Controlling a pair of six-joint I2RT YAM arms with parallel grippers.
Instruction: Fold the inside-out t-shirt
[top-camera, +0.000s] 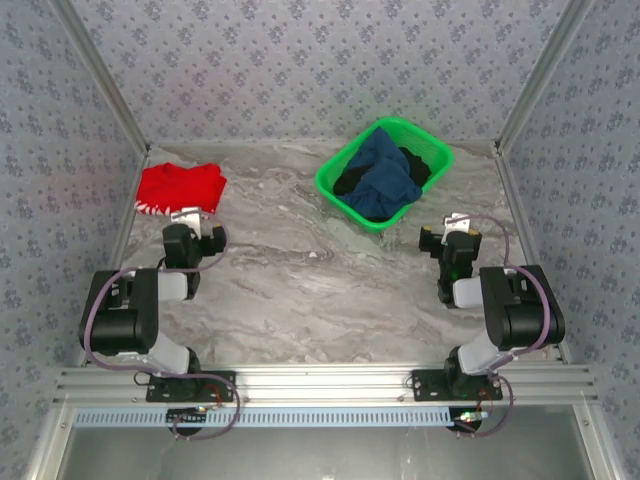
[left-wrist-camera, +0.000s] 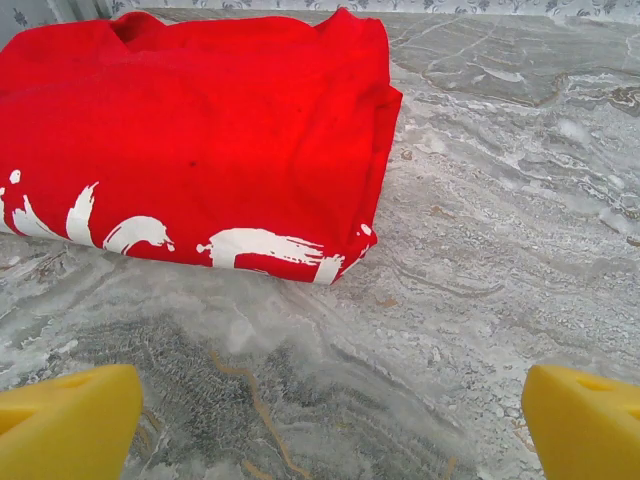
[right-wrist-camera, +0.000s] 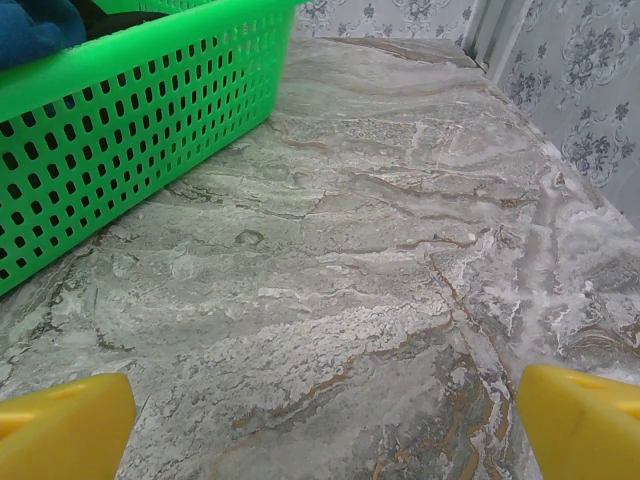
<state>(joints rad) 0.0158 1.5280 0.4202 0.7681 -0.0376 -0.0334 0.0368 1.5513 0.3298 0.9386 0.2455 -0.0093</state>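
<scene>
We see the t-shirt in the green basket, at eleven o'clock from our right claw, fingers apart; left claw likewise apart.

A folded red garment is lying far left on the marbled surface; a green perforated basket is holding black clothing farther right.
</scene>
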